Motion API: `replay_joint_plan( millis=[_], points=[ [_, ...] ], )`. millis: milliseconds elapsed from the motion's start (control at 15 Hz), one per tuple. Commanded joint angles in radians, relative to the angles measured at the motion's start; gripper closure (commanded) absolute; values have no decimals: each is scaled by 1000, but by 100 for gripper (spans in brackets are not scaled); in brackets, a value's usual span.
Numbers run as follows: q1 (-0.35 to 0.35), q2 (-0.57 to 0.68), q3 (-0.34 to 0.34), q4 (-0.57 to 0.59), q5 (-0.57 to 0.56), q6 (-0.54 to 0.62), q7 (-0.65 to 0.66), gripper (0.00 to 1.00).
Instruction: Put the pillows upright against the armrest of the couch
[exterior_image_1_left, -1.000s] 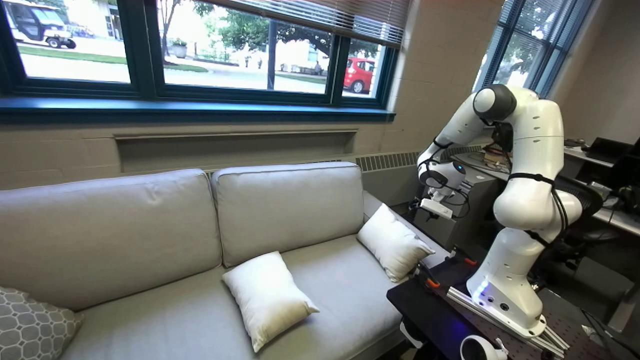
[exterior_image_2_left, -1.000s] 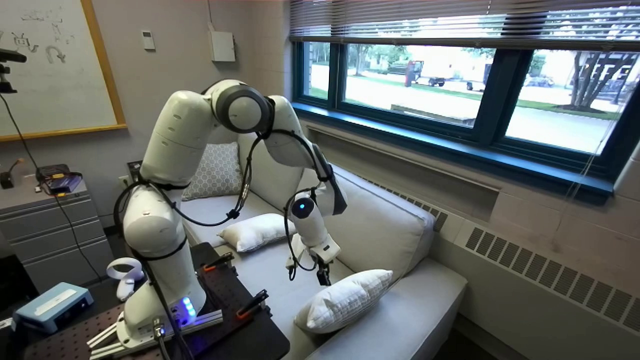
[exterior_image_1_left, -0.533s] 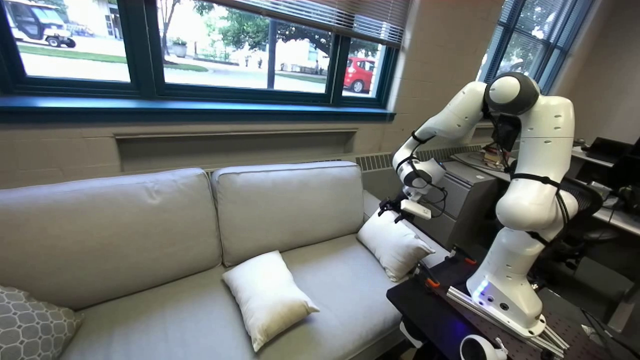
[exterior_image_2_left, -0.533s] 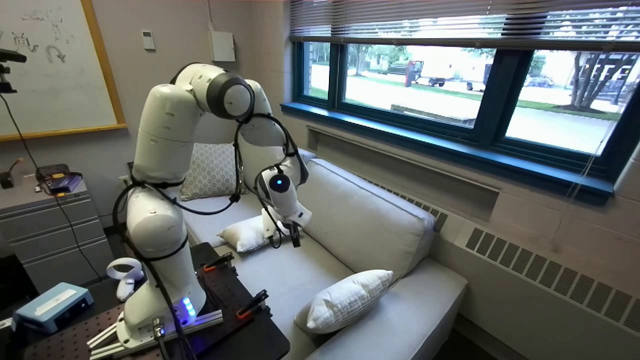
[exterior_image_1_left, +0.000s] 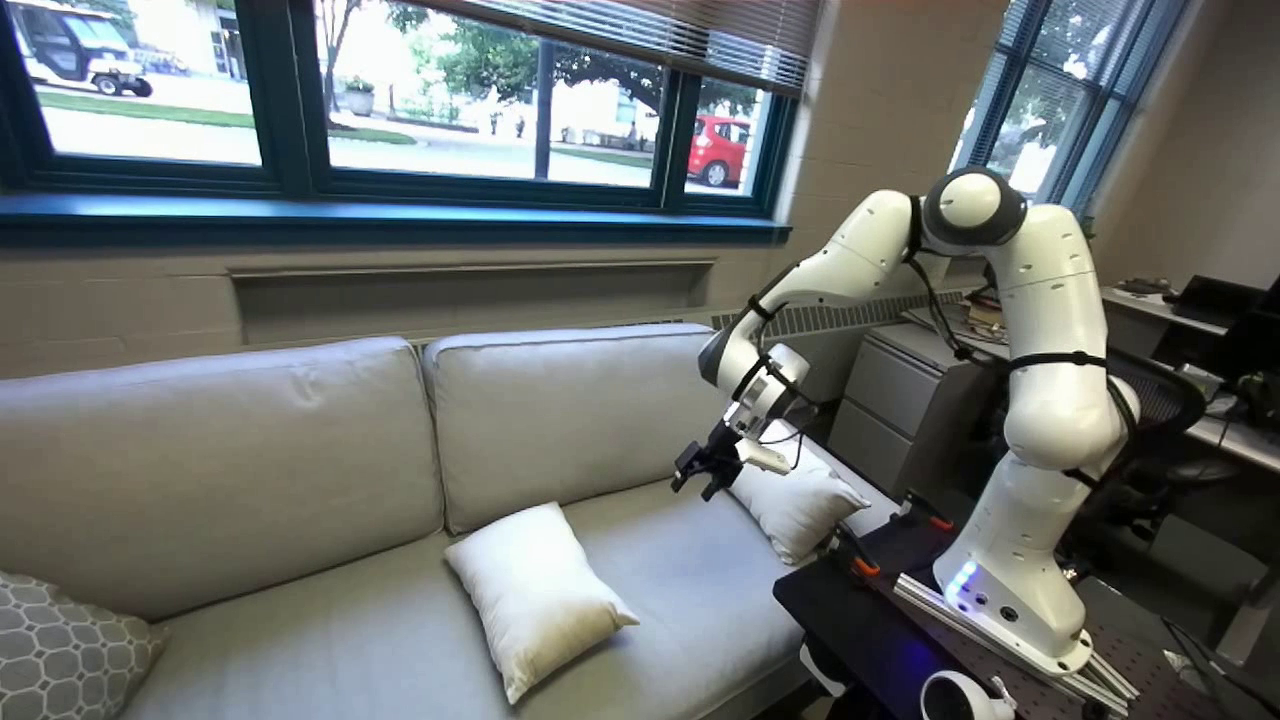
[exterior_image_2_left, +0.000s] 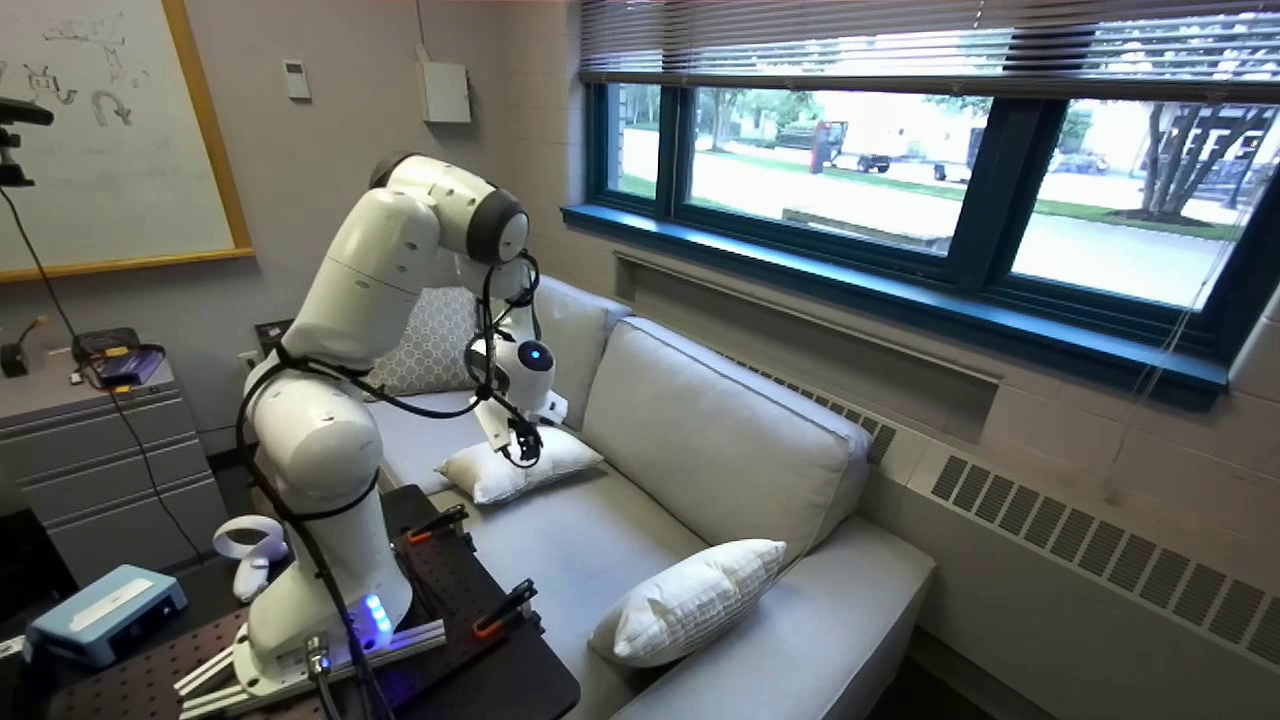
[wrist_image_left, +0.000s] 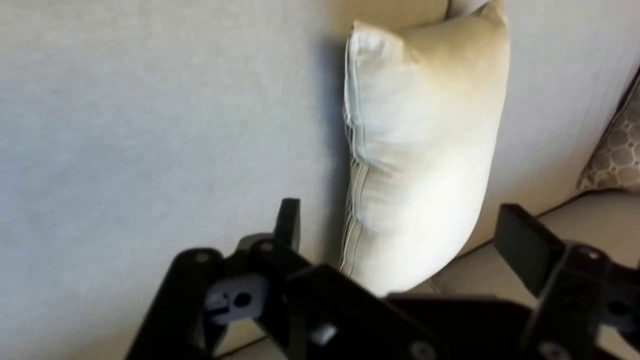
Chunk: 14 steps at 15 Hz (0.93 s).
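One cream-white pillow (exterior_image_1_left: 540, 600) lies on the couch (exterior_image_1_left: 580, 420) seat near the middle; it also shows in an exterior view (exterior_image_2_left: 500, 472), partly behind the gripper. The other white pillow (exterior_image_2_left: 690, 605) leans tilted against the armrest (exterior_image_2_left: 860, 590); it also shows in an exterior view (exterior_image_1_left: 800, 505), partly covered by the wrist. My gripper (exterior_image_1_left: 693, 487) is open and empty, above the seat between the two pillows. In the wrist view the open fingers (wrist_image_left: 406, 232) stand on either side of the middle pillow's near end (wrist_image_left: 420, 165), with no visible contact.
A grey patterned pillow (exterior_image_1_left: 70, 650) sits at the couch's far end. The back cushions (exterior_image_2_left: 730, 430) rise behind the seat. The robot's black table (exterior_image_1_left: 850, 620) with orange-tipped clamps (exterior_image_2_left: 505, 608) stands against the couch front. A window sill (exterior_image_1_left: 400, 220) runs behind.
My gripper has moved from over the armrest side across the seat toward the middle pillow. Both white pillows have stayed where they were.
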Motion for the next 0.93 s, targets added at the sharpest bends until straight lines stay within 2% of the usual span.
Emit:
replay_joint_plan(
  millis=[0, 67, 133, 267, 733, 867],
  points=[
    [113, 147, -71, 114, -263, -66, 220, 0],
    [150, 158, -100, 128, -328, -99, 284, 0],
    [92, 119, -53, 76, -243, -59, 192, 0],
    [118, 147, -65, 91, -260, -57, 213, 0],
    [101, 140, -65, 89, -259, -56, 208, 0],
    [70, 151, -59, 73, -243, -65, 171, 0]
  ],
)
